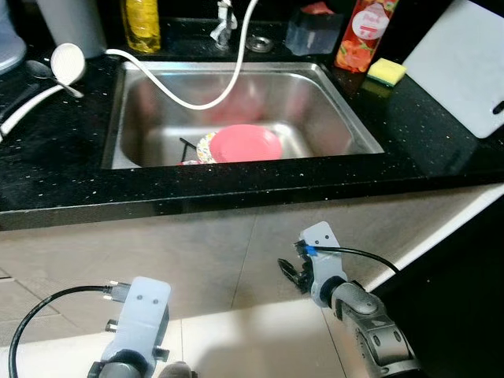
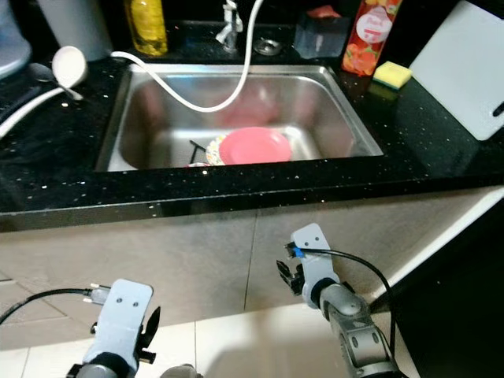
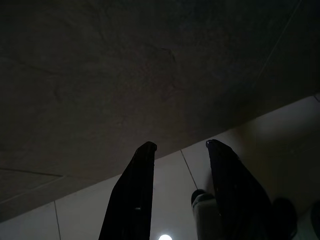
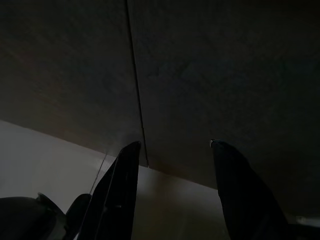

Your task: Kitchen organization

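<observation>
Both arms hang low in front of the cabinet, below the worktop (image 1: 71, 169) edge. The left gripper (image 3: 180, 155) has its jaws parted and empty, pointing at the cabinet face; the right gripper (image 4: 172, 150) is the same, jaws apart, holding nothing. The task items sit in the sink (image 1: 331, 102): a pink plate (image 1: 246, 144) on the sink floor near the front wall, on top of a patterned dish (image 1: 206, 146), with a dark utensil just left of them. A white hose (image 1: 197, 101) loops down into the sink over the plate area. A ladle (image 1: 63, 67) is far left, a yellow bottle (image 1: 142, 24) at the back, a red bottle (image 1: 365, 31) and a sponge (image 1: 386, 72) far right, and a cutting board (image 1: 465, 67) at the right edge. Likely risks: arms coming up could hit the worktop lip, a reach for the plate could snag the hose, and the flat plate may slip from the jaws or drag the dish under it.
</observation>
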`<state>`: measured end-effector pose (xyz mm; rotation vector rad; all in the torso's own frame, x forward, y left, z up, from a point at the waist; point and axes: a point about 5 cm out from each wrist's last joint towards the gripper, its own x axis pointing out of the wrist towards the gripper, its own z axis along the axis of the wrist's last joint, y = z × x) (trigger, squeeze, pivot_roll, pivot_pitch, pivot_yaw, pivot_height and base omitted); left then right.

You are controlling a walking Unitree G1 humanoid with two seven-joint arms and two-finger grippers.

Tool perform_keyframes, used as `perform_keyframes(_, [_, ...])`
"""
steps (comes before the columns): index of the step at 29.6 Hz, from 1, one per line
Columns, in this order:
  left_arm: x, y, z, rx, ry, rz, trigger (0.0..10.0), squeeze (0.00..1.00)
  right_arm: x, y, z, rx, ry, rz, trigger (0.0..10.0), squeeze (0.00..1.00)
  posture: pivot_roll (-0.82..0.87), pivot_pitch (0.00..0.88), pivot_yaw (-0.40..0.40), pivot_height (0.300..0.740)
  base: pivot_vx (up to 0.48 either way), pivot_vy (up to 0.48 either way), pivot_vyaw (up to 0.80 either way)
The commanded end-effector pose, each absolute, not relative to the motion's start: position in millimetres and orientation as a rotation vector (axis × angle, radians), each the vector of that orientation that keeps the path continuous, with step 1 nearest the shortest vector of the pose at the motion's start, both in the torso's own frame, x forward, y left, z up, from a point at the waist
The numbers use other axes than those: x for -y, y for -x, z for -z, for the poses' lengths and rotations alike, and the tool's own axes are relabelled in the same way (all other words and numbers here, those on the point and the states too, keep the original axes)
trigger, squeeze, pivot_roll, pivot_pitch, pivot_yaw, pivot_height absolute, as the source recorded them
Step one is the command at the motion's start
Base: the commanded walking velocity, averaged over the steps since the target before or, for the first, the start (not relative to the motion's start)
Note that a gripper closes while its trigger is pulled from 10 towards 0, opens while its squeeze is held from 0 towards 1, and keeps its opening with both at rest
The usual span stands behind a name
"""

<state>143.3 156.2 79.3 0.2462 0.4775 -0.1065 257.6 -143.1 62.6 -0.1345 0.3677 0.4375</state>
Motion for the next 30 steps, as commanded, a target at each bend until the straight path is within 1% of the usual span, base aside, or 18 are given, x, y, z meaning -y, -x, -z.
perform_keyframes(1, [-157.2,-140.6,-78.0,-0.494,-0.258,0.107,10.0,0.0,144.6,-256.0,-61.4,-0.378,0.132,-0.43,10.0,0.0,0.23,0.059,-0.092,0.74,0.0,0.0,0.0])
perform_keyframes(18, [-153.5,-142.1,-83.5,-0.484,-0.26,0.106,10.0,0.0,147.4,-256.7,-61.7,-0.378,0.135,-0.423,10.0,0.0,0.21,0.064,-0.086,0.74,0.0,0.0,0.0])
perform_keyframes(21, [-152.2,-142.0,-82.9,-0.488,-0.261,0.124,10.0,0.0,148.6,-257.2,-62.1,-0.373,0.137,-0.412,10.0,0.0,0.2,0.065,-0.074,0.74,0.0,0.0,0.0])
perform_keyframes(22, [-151.4,-141.7,-82.4,-0.492,-0.259,0.137,10.0,0.0,149.0,-257.3,-62.5,-0.369,0.138,-0.405,10.0,0.0,0.18,0.063,-0.051,0.74,0.0,0.0,0.0])
perform_keyframes(30, [-148.6,-141.2,-81.7,-0.505,-0.252,0.165,10.0,0.0,151.8,-257.2,-64.2,-0.359,0.141,-0.381,10.0,0.0,0.17,0.07,-0.044,0.74,0.0,0.0,0.0])
